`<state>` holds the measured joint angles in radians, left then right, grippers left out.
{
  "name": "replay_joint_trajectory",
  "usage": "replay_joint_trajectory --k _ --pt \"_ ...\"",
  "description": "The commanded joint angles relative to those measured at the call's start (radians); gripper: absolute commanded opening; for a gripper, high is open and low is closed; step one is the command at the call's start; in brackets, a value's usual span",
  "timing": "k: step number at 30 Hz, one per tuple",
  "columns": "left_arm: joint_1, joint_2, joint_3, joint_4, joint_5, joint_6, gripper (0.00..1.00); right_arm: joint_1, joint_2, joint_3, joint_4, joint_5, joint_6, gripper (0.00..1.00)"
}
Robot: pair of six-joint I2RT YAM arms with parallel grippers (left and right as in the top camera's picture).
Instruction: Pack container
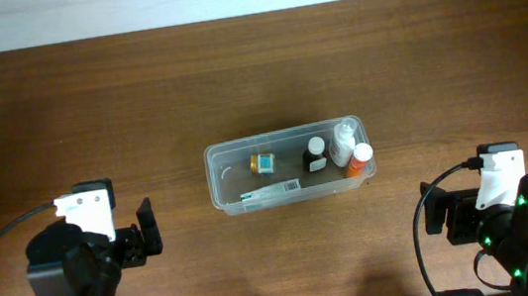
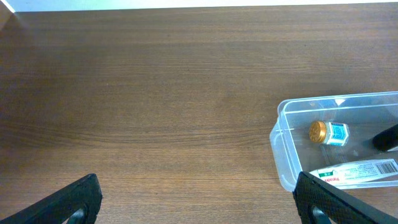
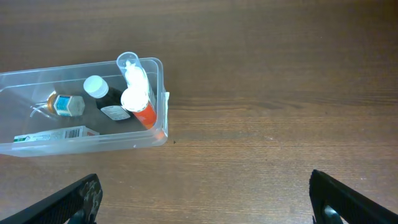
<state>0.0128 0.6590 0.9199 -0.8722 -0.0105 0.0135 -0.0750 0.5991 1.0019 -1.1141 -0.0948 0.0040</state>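
The clear plastic container (image 1: 216,179) stands at the table's middle. In it are a small gold-capped jar (image 1: 264,163), a black bottle with a white cap (image 1: 316,154), a white bottle (image 1: 344,139), an orange bottle with a white cap (image 1: 359,160) and a white-and-green box (image 1: 271,193). My left gripper (image 1: 112,228) is open and empty at the front left, apart from the container. My right gripper (image 1: 494,201) is open and empty at the front right. The left wrist view shows the container's left end (image 2: 281,135) beyond the open jaws (image 2: 196,199). The right wrist view shows its right end (image 3: 159,70) beyond the open jaws (image 3: 205,196).
The brown wooden table (image 1: 60,111) runs to a pale wall edge at the back. Bare wood lies between each gripper and the container.
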Motion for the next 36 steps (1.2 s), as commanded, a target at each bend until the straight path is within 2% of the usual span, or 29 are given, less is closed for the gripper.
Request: replay_joint_trajectory --k 1,10,15,19,26,28,36 --pt "0.002 0.000 -0.006 0.004 0.000 -0.010 0.99 0.003 -0.002 -0.008 0.003 0.013 0.011 0.98" --pt "0.002 0.000 -0.006 0.004 0.000 -0.010 0.99 0.003 -0.003 -0.014 -0.001 0.054 -0.030 0.98" --pt "0.002 0.000 -0.006 0.004 0.000 -0.010 0.99 0.003 -0.057 -0.140 0.084 0.050 -0.061 0.98" --pt "0.002 0.000 -0.006 0.004 0.000 -0.010 0.99 0.003 -0.252 -0.401 0.271 0.008 -0.060 0.98" --pt "0.002 0.000 -0.006 0.004 0.000 -0.010 0.99 0.006 -0.475 -0.642 0.465 -0.107 -0.060 0.98" --pt "0.002 0.000 -0.006 0.004 0.000 -0.010 0.99 0.027 -0.538 -0.727 0.577 -0.105 -0.084 0.98" --pt "0.002 0.000 -0.006 0.004 0.000 -0.010 0.99 0.042 -0.585 -0.967 1.062 -0.026 -0.165 0.98"
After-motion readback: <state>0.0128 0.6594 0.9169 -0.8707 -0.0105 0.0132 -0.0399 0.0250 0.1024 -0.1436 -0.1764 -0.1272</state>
